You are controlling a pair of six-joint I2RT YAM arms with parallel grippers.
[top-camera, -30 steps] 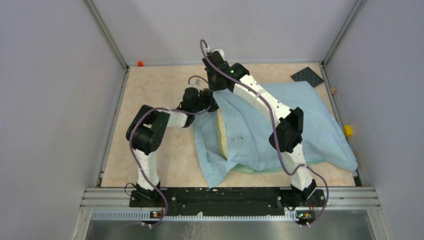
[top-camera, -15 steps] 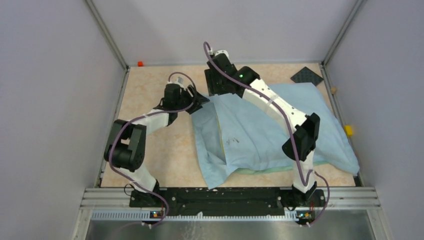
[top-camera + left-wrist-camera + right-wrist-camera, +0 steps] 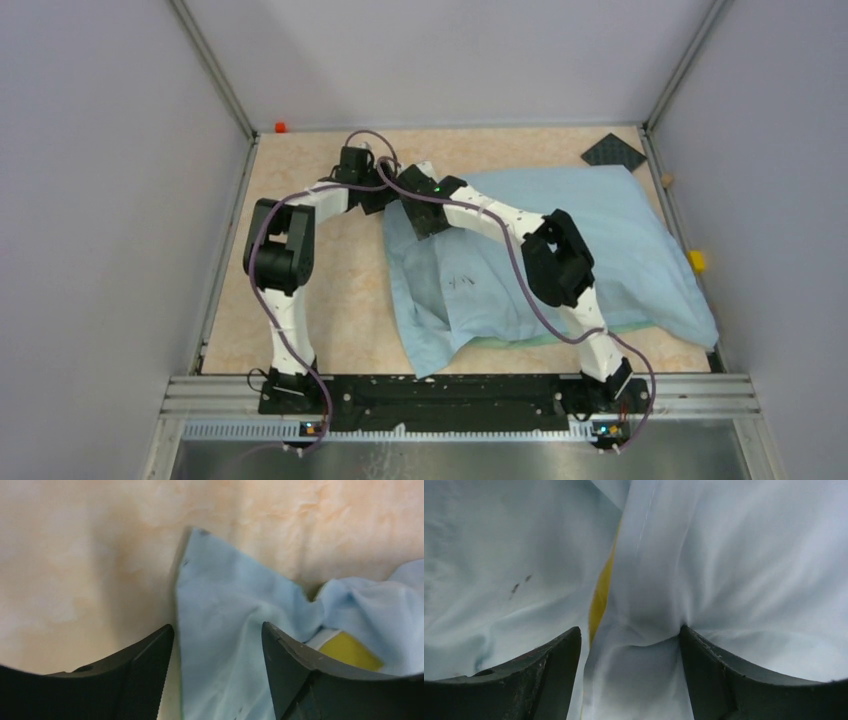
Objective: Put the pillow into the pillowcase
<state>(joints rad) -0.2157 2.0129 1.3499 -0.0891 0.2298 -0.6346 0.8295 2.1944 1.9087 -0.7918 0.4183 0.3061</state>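
From above I see the left gripper (image 3: 386, 196) and right gripper (image 3: 416, 212) at the pillowcase's (image 3: 620, 240) far-left corner. On the left wrist camera, my jaws are spread wide around that corner, pinching nothing, and the pillow (image 3: 350, 651) peeks out yellow just inside. On the right wrist camera, the jaws gape over the pillowcase, empty.

Pillowcase (image 3: 640, 250): light blue, rumpled and bulging, lying flat from the centre out toward 3 o'clock, with a green edge peeking out at its 6 o'clock side.
Pillow (image 3: 350, 652): almost wholly inside; I see only its yellow band at the case's 9 o'clock opening.
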